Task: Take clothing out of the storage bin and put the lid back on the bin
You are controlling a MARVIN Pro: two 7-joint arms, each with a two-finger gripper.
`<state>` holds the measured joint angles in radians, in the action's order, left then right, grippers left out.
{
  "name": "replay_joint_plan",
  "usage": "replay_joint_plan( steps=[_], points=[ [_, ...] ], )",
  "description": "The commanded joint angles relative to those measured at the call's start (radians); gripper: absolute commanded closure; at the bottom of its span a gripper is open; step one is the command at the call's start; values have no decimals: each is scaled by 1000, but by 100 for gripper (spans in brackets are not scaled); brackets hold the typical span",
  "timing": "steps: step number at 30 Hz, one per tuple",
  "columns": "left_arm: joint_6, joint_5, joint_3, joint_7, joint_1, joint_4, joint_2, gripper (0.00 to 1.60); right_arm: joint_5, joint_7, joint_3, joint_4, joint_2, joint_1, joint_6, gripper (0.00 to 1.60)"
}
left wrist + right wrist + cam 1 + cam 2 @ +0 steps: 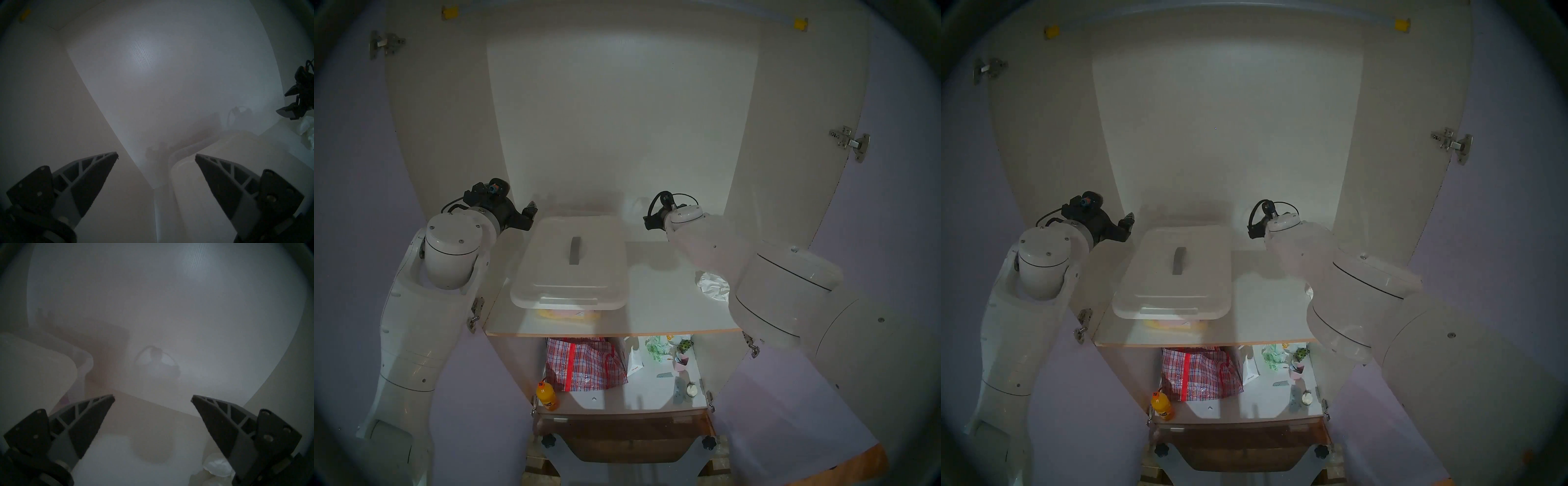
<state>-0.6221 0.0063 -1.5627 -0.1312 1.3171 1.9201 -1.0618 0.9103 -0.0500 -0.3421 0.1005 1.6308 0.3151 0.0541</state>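
1. The lid (572, 261) sits on the bin (566, 314) on the upper shelf (670, 305) of the cabinet, left of centre. Its long axis runs front to back, and the grey handle (575, 250) lies along that axis. Only a strip of the bin shows under the lid's front edge, with something yellow and pink inside.

2. The clothing (712, 285) lies crumpled on the same shelf, well to the right of the bin, partly hidden by the right arm. Judged from this, the garment is out and the lid is on; whether the lid is pressed fully home cannot be told.

3. The left gripper (531, 215) hangs just beside the lid's back-left corner, pointing level toward the back wall. In its wrist view the jaws stand wide apart with nothing between them, and the lid's corner lies below and to the right.

4. The right gripper (287, 103) is above the shelf between lid and clothing, nearer the back. In the head views the wrist hides its tips. Its wrist view shows the jaws spread and empty, lid edge at the left, clothing at the lower right.

5. Both sit near the lid's back corners; the right is nearer the clothing. Any pressing of the lid would start from the sides.
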Motion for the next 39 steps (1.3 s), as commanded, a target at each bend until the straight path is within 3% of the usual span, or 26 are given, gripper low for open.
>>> replay_joint_plan(
  steps=[1,9,23,29,35,39],
  points=[
    [4,-3,-8,-1,-20,24,2,0,1,-49,-4,8,4,-23,-20,0],
    [-1,-5,-8,-1,-22,24,-1,0,0,-65,-4,18,0,-21,-15,0],
    [-12,-31,17,55,-17,12,-114,0,0,-71,-5,25,-3,-19,-14,0],
    [-48,-34,23,83,34,67,-177,0,0,-72,-5,27,-3,-19,-13,0],
    [-31,-44,-14,172,134,132,-283,0,0,-72,-5,27,-4,-19,-12,0],
    [-33,-21,5,233,198,166,-327,0,-1,-73,-5,28,-4,-19,-12,0]
  ],
)
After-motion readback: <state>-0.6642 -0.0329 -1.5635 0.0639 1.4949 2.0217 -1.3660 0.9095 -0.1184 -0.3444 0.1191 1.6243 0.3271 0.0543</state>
